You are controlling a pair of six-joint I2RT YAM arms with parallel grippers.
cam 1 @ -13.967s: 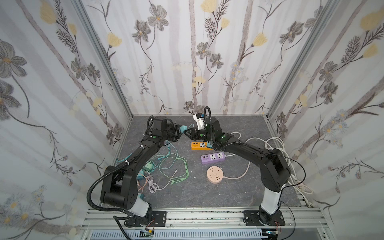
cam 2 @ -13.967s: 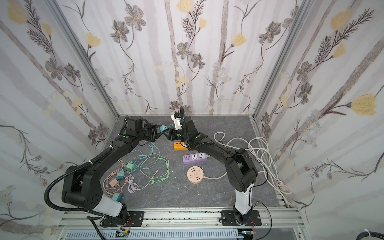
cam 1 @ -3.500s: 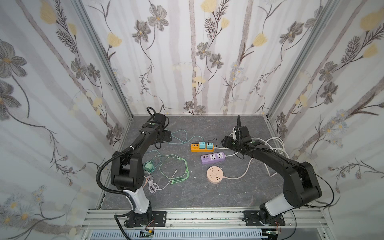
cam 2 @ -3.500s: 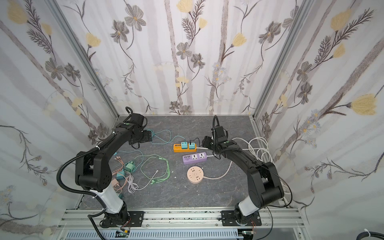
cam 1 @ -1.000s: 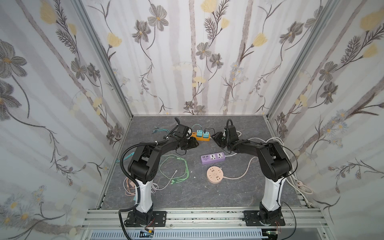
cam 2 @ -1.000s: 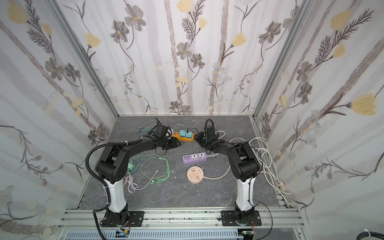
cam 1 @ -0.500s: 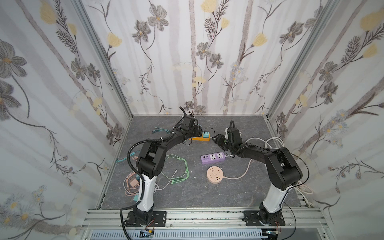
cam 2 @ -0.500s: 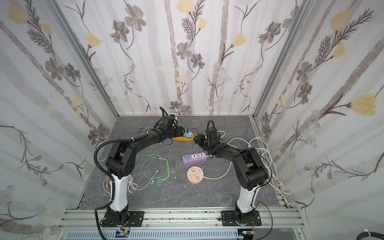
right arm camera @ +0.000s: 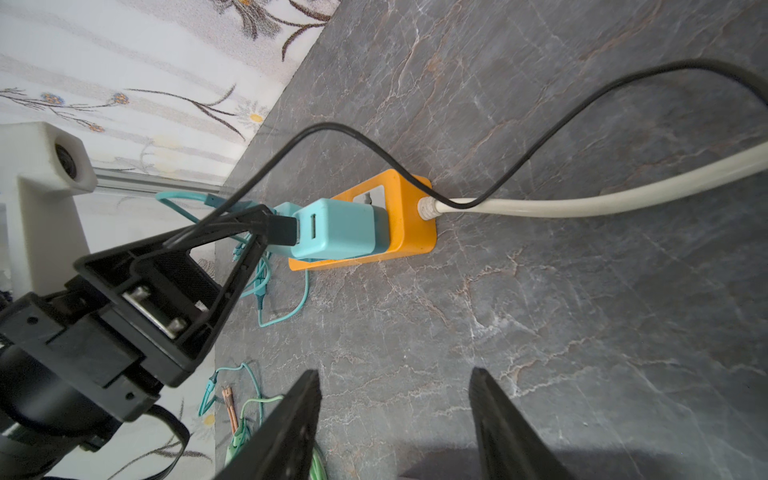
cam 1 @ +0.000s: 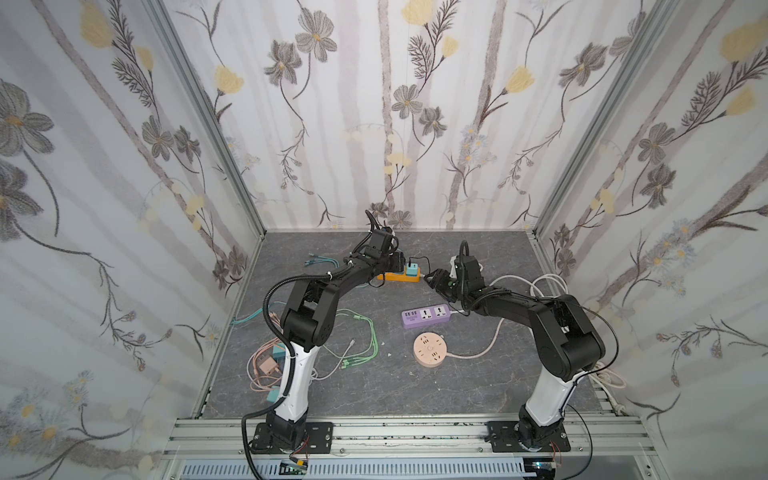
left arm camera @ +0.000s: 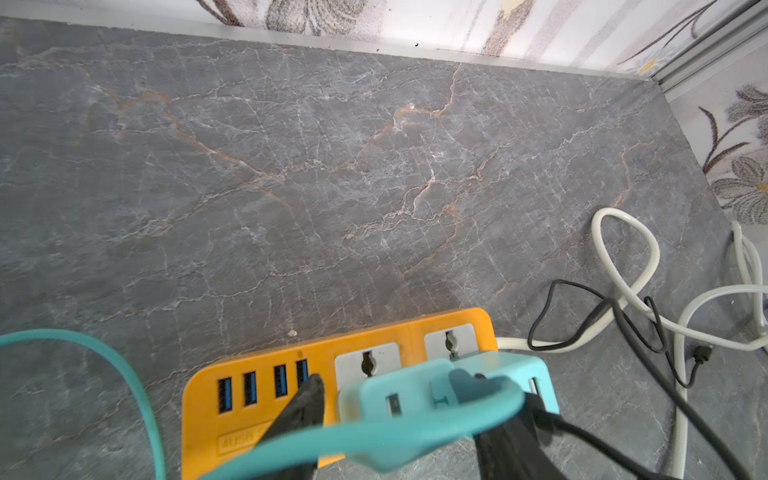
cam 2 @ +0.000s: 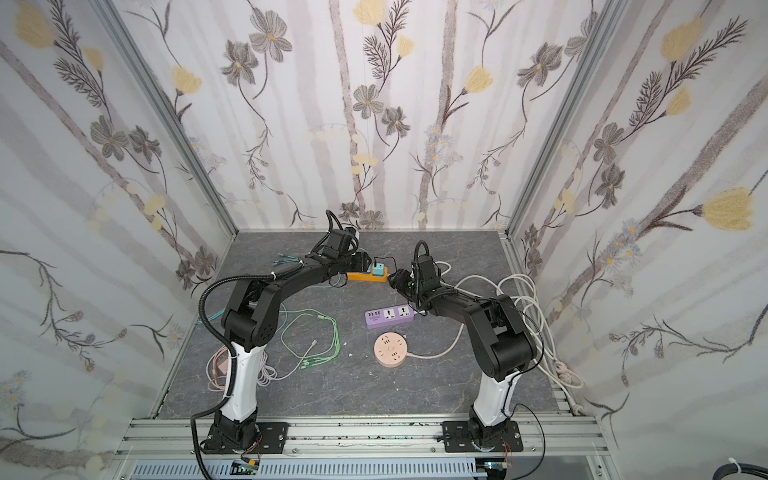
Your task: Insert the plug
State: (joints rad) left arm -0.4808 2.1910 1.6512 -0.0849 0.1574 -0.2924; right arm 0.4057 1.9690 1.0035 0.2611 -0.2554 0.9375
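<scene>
Plug seems light, rigid: pinch flat sides. Left end effector straddles it, grip unclear; right end effector gapes empty.

Open grey floor behind the orange power strip, free right up to the back wall. Blocked on top of the strip by two teal chargers, with the left gripper crowding close around them. Fenced at the cord end by a looping black cable and a thick white cable. Bare floor beneath the right gripper, jaws parted.
</scene>
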